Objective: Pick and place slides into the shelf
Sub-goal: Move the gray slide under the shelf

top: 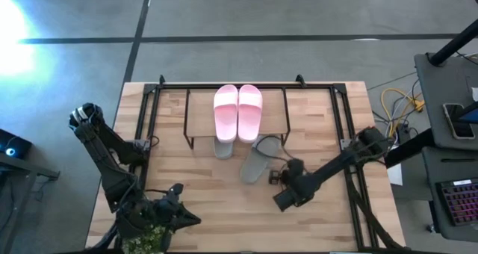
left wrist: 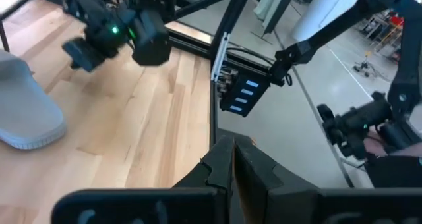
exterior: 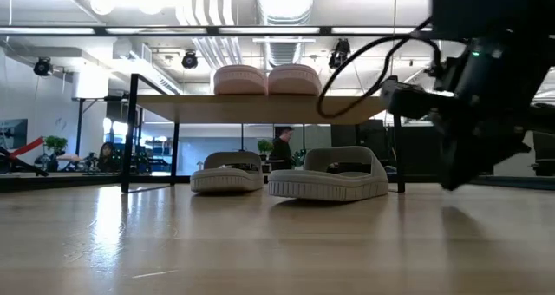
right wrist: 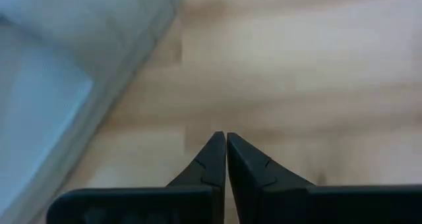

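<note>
The shelf [top: 198,116] stands at the table's far middle. The pale pink pair [top: 237,112] lies side by side on its top board, and also shows in the low view [exterior: 264,80]. One grey-green slide [top: 223,147] rests on the table under the shelf, its end sticking out at the near side. The other grey-green slide [top: 258,163] lies slanted on the table in front of the shelf. My right gripper [right wrist: 225,141] is shut and empty just right of this slide [right wrist: 53,72]. My left gripper [left wrist: 232,151] is shut and empty near the table's near left.
A large black tube frame [top: 153,90] runs around the shelf and along the table's left and right sides. Bare wood lies between the slanted slide and the table's near edge. Cables and a desk with a keyboard [top: 459,202] stand off the table's right.
</note>
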`<state>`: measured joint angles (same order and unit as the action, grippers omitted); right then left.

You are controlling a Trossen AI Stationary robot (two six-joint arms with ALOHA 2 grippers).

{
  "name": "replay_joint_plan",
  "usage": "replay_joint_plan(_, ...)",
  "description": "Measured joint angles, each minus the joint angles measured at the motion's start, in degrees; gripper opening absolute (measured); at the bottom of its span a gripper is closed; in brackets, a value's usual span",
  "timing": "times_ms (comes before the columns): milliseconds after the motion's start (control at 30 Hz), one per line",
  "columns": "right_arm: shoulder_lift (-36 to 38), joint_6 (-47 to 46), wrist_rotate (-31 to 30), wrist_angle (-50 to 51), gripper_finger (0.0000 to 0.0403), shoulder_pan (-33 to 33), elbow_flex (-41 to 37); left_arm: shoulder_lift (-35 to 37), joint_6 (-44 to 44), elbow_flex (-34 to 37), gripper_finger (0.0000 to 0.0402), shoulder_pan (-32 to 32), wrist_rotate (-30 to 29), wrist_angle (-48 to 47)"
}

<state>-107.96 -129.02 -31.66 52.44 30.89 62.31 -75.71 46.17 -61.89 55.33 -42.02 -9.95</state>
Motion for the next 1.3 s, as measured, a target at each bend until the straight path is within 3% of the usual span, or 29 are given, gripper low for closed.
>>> replay_joint_plan(167, 4.6, 2.7, -9.0, -3.4, 0.0008, -2.4, -5.2, -1.0, -1.0, 0.2, 0.0000, 0.0, -0.1, -0.1)
replay_joint_plan(300, 5.0, 9.8, -8.6, -5.9, 0.0008, -5.2, -6.9, -1.9, -1.7, 0.2, 0.0000, -0.1, -0.1, -0.1)
replay_joint_plan(567, 2.8, 28.0, -8.6, -22.1, 0.0008, -11.7, -7.4, -2.2, -2.2, 0.2, 0.0000, -0.1, -0.1, -0.1)
replay_joint_plan(767, 1.7, 32.1, -12.3, -22.7, 0.0008, -15.5, -5.1, -2.1, -3.5, 0.3, 0.0000, -0.1, -0.1, -0.1)
replay_joint_plan(900, 1.7, 33.1, -18.0, -23.0, 0.0008, -15.5, -2.9, -2.1, -3.5, 0.5, 0.0000, -0.1, -0.1, -0.4)
replay_joint_plan(1133, 1.7, 39.3, -17.6, -21.8, 0.0008, -12.7, 0.9, -2.1, -3.2, 0.5, 0.0000, 0.1, 0.0, -1.8)
replay_joint_plan(1300, 1.7, 34.7, -17.5, -12.6, 0.0008, -5.8, 5.2, -2.1, -3.1, 0.5, 0.0000, 0.5, 0.0, -1.8)
